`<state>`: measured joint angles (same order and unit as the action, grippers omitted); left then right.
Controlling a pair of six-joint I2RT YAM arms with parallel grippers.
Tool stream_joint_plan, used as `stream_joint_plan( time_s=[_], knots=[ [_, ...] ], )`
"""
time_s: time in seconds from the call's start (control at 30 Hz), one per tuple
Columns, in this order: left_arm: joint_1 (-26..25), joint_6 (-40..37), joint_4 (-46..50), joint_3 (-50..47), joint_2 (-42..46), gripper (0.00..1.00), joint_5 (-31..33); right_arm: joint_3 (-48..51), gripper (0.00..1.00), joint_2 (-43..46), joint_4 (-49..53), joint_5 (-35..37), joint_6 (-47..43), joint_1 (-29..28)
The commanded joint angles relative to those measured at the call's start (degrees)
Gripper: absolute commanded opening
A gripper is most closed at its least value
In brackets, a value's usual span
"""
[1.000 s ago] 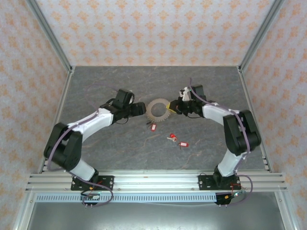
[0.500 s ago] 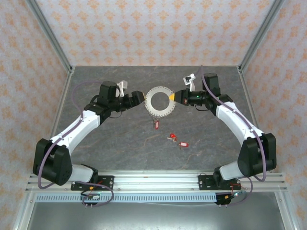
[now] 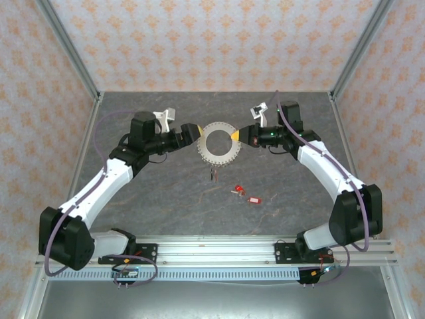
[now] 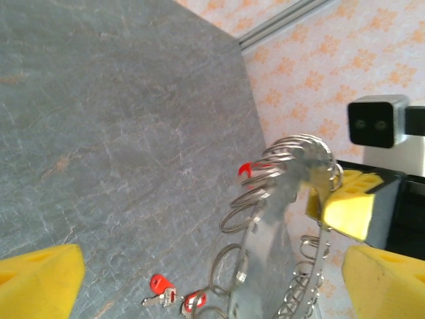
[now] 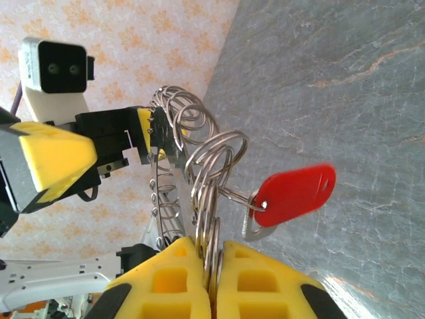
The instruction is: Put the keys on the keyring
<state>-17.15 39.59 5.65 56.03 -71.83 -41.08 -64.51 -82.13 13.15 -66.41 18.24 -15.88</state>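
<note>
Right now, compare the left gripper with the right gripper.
The left gripper has its jaws wide open; the right gripper is shut. The right gripper pinches the keyring by its edge; the left gripper grips nothing. Both have yellow pads and face each other across the ring.

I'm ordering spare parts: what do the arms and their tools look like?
The left arm and right arm have black joints, white shells and a purple cable each. The left tool and right tool carry yellow finger pads, beside a white camera box.
</note>
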Motion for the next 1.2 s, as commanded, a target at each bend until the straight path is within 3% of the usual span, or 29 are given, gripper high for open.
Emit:
stream_joint_plan(
  time_s=[0.0, 0.2, 0.33, 0.43, 0.53, 0.6, 0.77, 1.07, 1.17],
  knots=[
    [-0.61, 0.91, -3.26, -1.48, -0.29, 0.97, -2.62, -0.66, 0.00, 0.20, -7.61, -4.09, 4.01, -0.03],
    [-5.19, 0.32, -5.41, 1.17, -3.64, 0.81, -6.87, -0.89, 0.00, 0.21, -8.93, -6.33, 5.18, -0.38],
    [-5.70, 2.93, -9.16, 0.85, -4.94, 0.58, -7.70, -0.73, 0.00, 0.10, -8.87, -6.13, 5.01, -0.47],
    [-5.70, 3.21, -9.82, 0.24, -4.16, 0.48, -7.53, -0.79, 0.00, -0.21, -8.45, -5.77, 4.61, -0.46],
    [-5.70, 2.74, -8.92, 0.10, -2.94, 0.49, -7.15, -1.01, 0.00, -0.42, -7.72, -5.40, 3.91, -0.42],
    [-5.65, 1.97, -7.57, 0.00, -2.23, 0.64, -6.54, -1.48, 0.00, -0.74, -6.91, -5.37, 3.25, -0.42],
    [-5.06, 0.61, -5.75, -0.19, -1.15, 0.59, -6.12, -1.93, 0.00, -0.81, -6.22, -5.06, 2.80, -0.47],
    [-2.78, 0.72, -5.32, 0.80, -1.21, 0.24, -8.62, -1.67, 0.01, -0.84, -6.94, -5.05, 3.78, -0.47],
    [-2.80, 1.12, -6.29, 0.62, -1.15, 0.17, -9.17, -1.31, 0.03, -0.60, -8.15, -5.09, 4.95, -0.45]
  ],
)
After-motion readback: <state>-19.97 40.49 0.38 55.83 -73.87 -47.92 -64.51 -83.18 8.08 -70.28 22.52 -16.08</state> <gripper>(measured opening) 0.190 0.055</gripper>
